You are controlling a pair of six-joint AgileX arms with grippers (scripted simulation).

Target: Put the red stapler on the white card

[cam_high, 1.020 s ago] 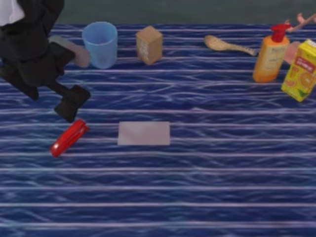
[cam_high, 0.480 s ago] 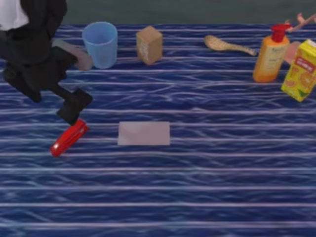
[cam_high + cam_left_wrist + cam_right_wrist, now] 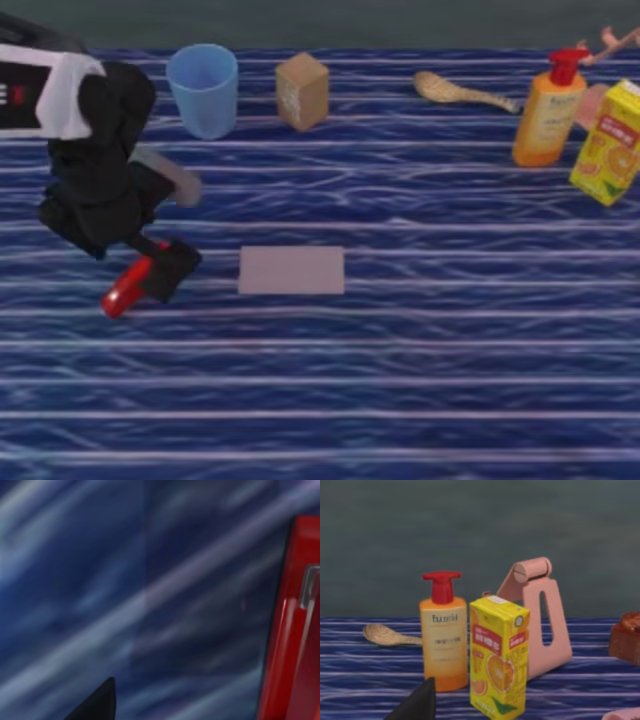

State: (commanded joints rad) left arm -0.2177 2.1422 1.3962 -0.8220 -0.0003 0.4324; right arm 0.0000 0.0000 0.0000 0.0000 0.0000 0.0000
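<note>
- Step in hand: reach for the grasp. Left claw (image 3: 168,272) sits low over the upper end of the red stapler (image 3: 122,293), at the bench's left side.
- Whether its fingers are apart or clamped: cannot tell from these views.
- Stapler lies on the bench, apart from the white card (image 3: 291,270), which is just to its right and bare.
- Right arm is out of the top view, parked.
- Next, as I judge: secure the stapler, lift it, carry it right onto the card.
</note>
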